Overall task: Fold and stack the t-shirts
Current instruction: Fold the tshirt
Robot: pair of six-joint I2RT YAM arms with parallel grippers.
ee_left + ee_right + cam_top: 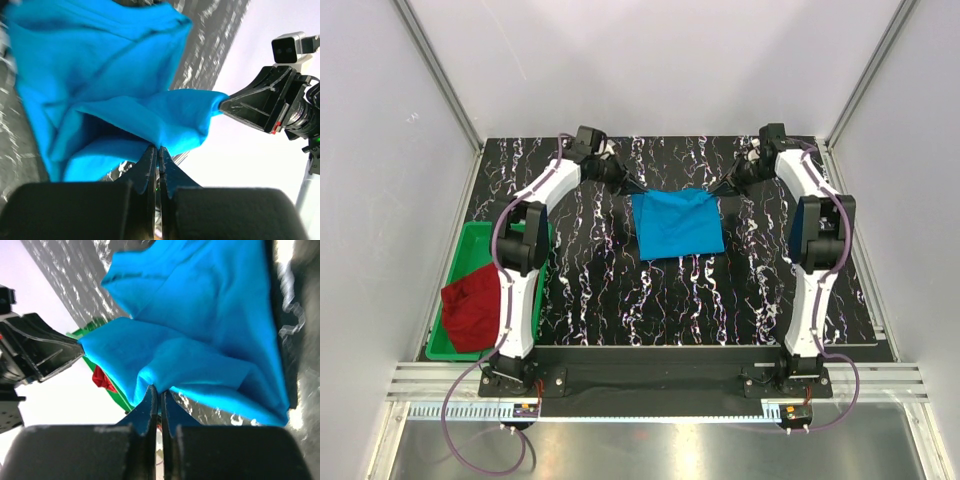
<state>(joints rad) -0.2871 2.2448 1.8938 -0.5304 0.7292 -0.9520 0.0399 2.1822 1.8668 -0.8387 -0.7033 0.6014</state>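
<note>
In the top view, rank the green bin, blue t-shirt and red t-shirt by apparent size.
1. green bin
2. blue t-shirt
3. red t-shirt, partly hidden by the left arm

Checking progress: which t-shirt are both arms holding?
The sky-blue t-shirt, pinched by left fingers and right fingers; the dark red t-shirt drapes untouched over the green bin.

I see the sky-blue t-shirt lying folded into a rough square on the black marbled tabletop, toward the far middle. Its two far corners are each pinched, one in my left hand and the other in my right hand, and the cloth bunches into soft folds at both grips. The dark red t-shirt is unfolded and crumpled, draped over the near end of the green bin at the left edge, well apart from the blue one.
</note>
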